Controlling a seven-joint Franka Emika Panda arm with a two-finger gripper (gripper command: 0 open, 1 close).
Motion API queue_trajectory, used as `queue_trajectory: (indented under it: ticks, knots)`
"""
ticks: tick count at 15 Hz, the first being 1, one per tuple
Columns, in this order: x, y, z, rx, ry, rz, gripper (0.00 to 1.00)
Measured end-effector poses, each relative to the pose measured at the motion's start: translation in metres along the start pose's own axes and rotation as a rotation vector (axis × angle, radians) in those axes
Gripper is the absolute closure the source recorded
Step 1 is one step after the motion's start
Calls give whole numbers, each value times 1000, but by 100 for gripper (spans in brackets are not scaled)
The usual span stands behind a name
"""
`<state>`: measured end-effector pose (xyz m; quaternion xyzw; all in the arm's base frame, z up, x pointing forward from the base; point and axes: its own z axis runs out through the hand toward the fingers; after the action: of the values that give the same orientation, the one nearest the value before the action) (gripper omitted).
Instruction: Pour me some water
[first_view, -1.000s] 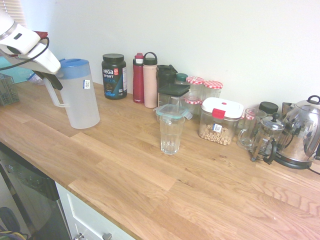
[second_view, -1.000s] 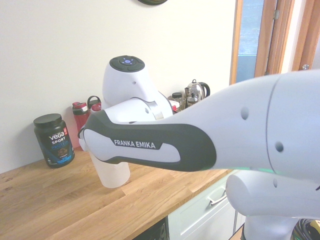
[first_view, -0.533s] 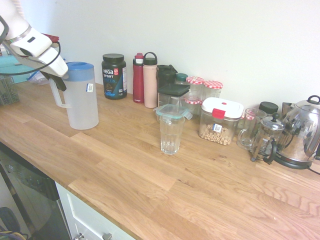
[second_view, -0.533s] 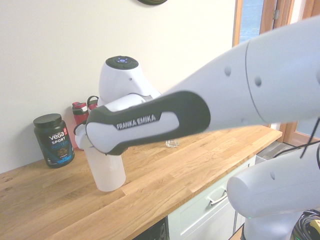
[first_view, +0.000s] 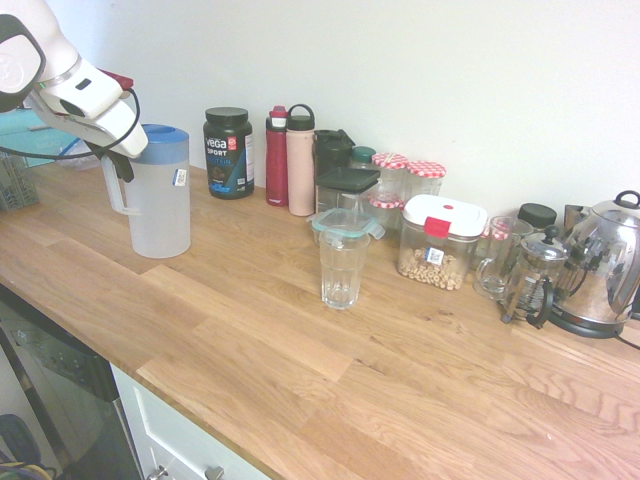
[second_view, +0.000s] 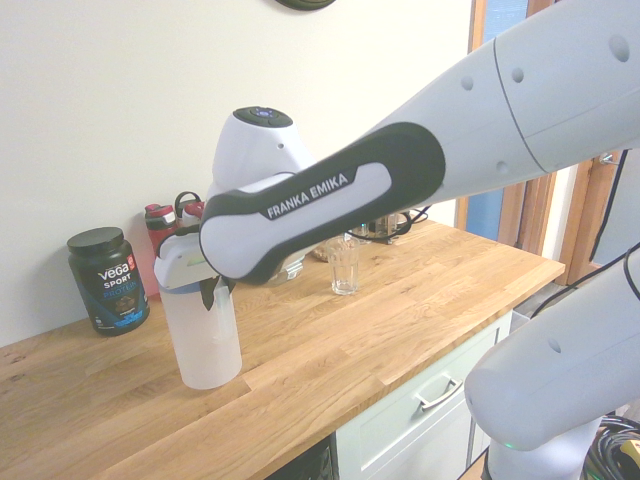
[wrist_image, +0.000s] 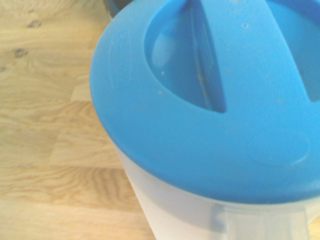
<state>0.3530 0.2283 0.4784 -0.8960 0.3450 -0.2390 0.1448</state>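
Now, at the upper left of the first exterior view, my gripper (first_view: 118, 165) is clamped on the side handle of the tall frosted-white plastic jug (first_view: 160, 205) with its blue lid (wrist_image: 210, 100), upright on the wooden counter (first_view: 300, 350); toward the centre stands a clear drinking glass (first_view: 342, 270).

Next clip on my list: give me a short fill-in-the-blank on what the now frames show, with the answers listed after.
1. The lid on the frosted jug is coloured ____.
2. The gripper is shut on the jug's ____.
3. The empty drinking glass stands on the wooden ____.
4. The jug stands ____ on its base, not tilted.

Missing words: blue; handle; worktop; upright
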Motion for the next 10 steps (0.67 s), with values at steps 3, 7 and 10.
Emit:
queue_trajectory:
  ticks: [3,7,10]
  knots:
    - [-1,3,4,-5,44,9,100]
    - [-2,4,9,-18,67,13,0]
    - [0,5,11,-24,69,25,0]
